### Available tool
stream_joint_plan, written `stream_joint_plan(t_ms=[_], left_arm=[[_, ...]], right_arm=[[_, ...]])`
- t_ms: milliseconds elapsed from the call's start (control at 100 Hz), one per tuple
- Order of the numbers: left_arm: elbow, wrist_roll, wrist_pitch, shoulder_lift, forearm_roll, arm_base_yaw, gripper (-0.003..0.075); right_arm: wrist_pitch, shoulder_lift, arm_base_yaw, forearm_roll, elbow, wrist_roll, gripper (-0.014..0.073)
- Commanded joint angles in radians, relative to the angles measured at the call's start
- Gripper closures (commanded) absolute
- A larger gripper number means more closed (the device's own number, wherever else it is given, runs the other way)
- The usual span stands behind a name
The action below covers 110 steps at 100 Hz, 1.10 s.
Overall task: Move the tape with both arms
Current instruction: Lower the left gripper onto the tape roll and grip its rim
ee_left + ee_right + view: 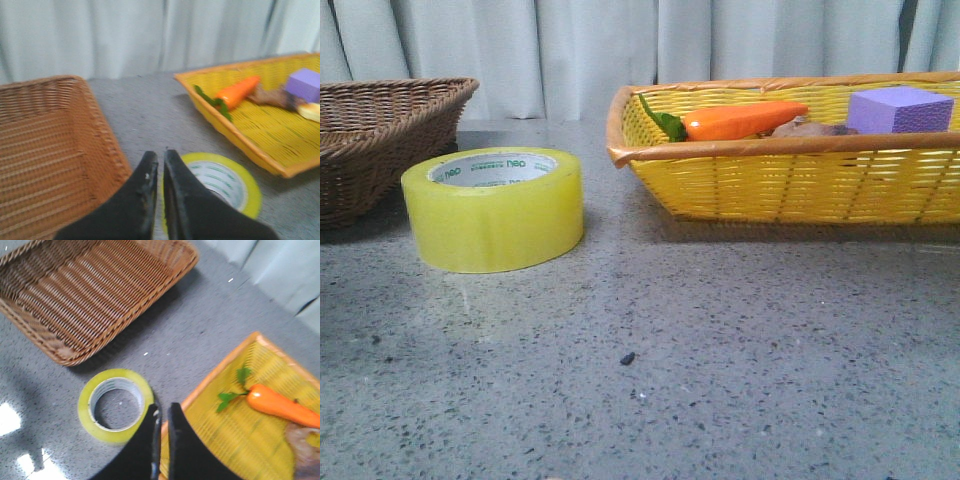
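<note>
Black, blocky left gripper and right gripper hover above the table, fingers nearly together, grasping nothing. Translucent yellow packing tape roll with white, green-lettered core lies flat on the speckled grey table, between the brown wicker basket at left and the yellow woven basket at right, which holds an orange carrot and purple foam cube.

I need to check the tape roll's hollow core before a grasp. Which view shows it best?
The right wrist view: it looks down through the tape, open core and all. The front view shows its side wall and slanted top; the left wrist view is blurred and partly blocked by the left end effector.
</note>
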Motion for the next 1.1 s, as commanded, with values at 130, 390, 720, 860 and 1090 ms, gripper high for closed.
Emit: stream_joint_plan(t_ms=[130,390,720,860,1090], left_arm=[[-0.113,-0.003,-0.086,0.187,0.001,-0.121,0.0518],[-0.247,-0.003,0.025,0.362,0.016,-0.191,0.0301],[-0.519,0.104,0.464,0.603,0.006,-0.202,0.0300],[-0.623,0.154,0.594,0.703,-0.015,-0.202,0.0300],[-0.702,0.175,0.696,0.826,-0.015,-0.202,0.0300]], right_arm=[[-0.143,-0.202,-0.004,-0.115,0.117,0.044,0.0661],[-0.246,-0.404,-0.004,-0.214,0.359,0.138,0.0659],[-0.263,-0.534,-0.004,-0.247,0.507,0.192,0.0659],[-0.263,-0.549,-0.004,-0.247,0.507,0.192,0.0659],[-0.263,-0.549,-0.004,-0.247,0.507,0.192,0.0659]])
